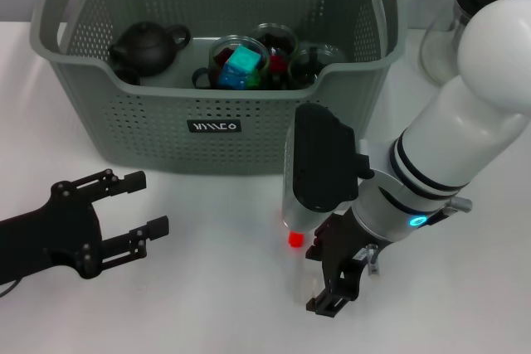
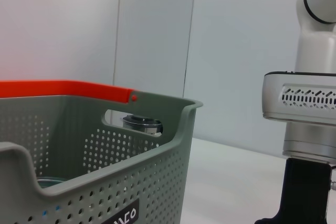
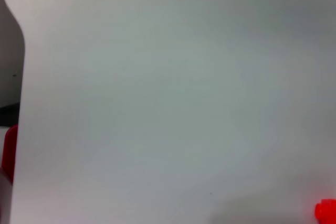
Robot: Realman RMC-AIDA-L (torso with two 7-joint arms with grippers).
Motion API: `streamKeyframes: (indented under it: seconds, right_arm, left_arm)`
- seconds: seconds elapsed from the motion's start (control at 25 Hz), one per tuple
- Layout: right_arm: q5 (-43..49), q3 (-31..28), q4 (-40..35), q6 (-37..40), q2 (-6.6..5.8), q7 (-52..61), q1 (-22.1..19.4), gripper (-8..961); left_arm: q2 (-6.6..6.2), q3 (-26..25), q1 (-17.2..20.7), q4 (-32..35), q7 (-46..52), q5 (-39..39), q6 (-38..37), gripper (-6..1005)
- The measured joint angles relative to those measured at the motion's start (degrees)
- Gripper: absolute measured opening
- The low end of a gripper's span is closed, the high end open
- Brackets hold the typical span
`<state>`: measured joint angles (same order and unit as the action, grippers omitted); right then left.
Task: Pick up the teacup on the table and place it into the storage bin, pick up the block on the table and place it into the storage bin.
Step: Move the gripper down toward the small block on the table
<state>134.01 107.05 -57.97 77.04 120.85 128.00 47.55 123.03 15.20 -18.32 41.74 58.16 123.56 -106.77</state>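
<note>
The white table (image 1: 207,288) holds one storage bin (image 1: 216,113) far back and one red block (image 1: 294,240). Left gripper (image 1: 141,205) is spread wide; right gripper (image 1: 336,283) is open too.

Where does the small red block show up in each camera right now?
Head: red block on the table in front of the bin, beside the right gripper.
Left wrist: not in it; only the bin and right arm show.
Right wrist: red bit at the frame's corner.
Shared landmark: the white table.
</note>
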Motion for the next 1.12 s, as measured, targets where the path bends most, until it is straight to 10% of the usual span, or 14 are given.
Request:
streamKeyframes:
  seconds: [1.12]
  right_arm:
    - [-1.4,1.2,0.8,-0.3,0.09,0.0,0.4,709]
  left_arm:
    - [-0.16,0.0,-0.1,-0.3,0.0,0.0,0.6,702]
